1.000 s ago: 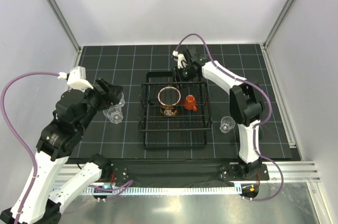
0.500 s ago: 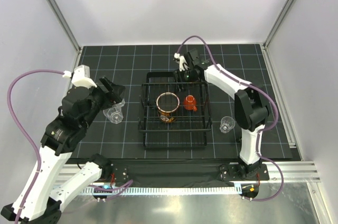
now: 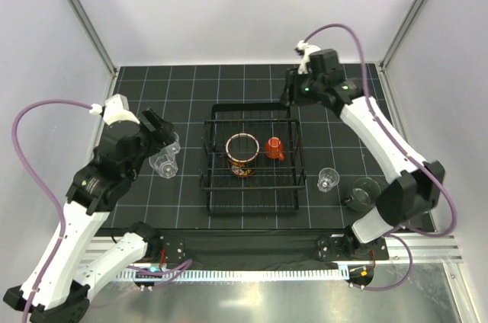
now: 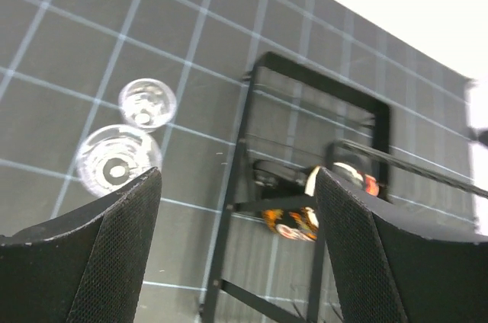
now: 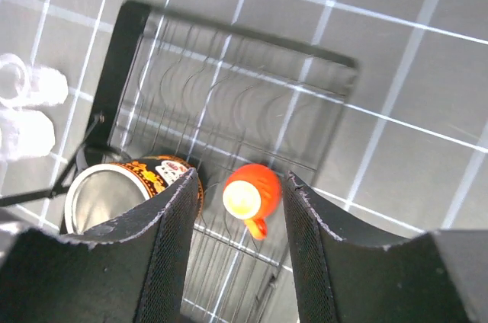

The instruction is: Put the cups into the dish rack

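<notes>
Our right gripper (image 5: 241, 182) now hangs high beyond the far edge of the dish rack (image 3: 207, 178); a second ago it was low over that edge. Its fingers stand apart with nothing between them, so it is released and empty. Below it, the small orange cup (image 3: 274, 148) stands inside the rack, just beside the large mug (image 3: 244, 151). We judge that two cups are loaded.

The arm's swing also uncovers the grey-green cup (image 3: 362, 192) on the bench (image 3: 191, 87), well back from this gripper toward its own base. A lone clear cup (image 3: 328, 179) stands near it. Both are outside the rack.

Our left gripper (image 4: 238, 178) has barely shifted. It is spread wide and holds nothing. It hovers with the two clear cups (image 4: 147, 102) below it and to its left, beside the rack. By our count, four cups are left to load.
</notes>
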Available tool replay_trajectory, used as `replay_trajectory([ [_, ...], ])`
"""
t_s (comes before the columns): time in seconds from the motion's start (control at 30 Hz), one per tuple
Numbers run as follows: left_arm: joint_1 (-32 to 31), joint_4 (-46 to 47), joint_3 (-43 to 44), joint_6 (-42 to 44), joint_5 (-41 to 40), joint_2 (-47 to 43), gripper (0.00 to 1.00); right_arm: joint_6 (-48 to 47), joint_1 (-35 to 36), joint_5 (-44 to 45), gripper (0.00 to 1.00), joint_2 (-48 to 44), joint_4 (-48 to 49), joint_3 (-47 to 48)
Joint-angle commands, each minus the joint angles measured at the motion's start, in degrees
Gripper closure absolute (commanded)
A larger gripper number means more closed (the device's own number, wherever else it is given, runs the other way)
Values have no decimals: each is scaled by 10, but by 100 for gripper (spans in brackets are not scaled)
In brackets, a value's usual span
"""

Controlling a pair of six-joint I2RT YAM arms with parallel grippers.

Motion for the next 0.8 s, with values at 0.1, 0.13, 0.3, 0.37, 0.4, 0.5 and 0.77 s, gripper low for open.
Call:
replay_trajectory([
  [0.1, 14, -51, 10, -20, -88, 47, 20, 42, -50, 55, 48, -89, -37, -28],
  [0.13, 16, -52, 10, -20, -92, 47, 20, 43, -50, 62, 47, -95, -45, -27],
  [0.3, 53, -38, 6, -16, -53, 55, 21, 69, -50, 152, 46, -106, -121, -17],
  [0.37, 65, -37, 5, -17, -37, 61, 21, 64, -50, 150, 46, -117, -131, -27],
  [0.4, 69, -36, 3, -17, -33, 67, 21, 62, -50, 147, 46, -121, -131, -34],
  [0.5, 88, -35, -6, -21, -3, 75, 20, 66, -50, 147, 46, -149, -126, -56],
  [0.77, 173, -12, -55, -42, 120, 91, 21, 82, -50, 191, 46, -207, -133, -73],
])
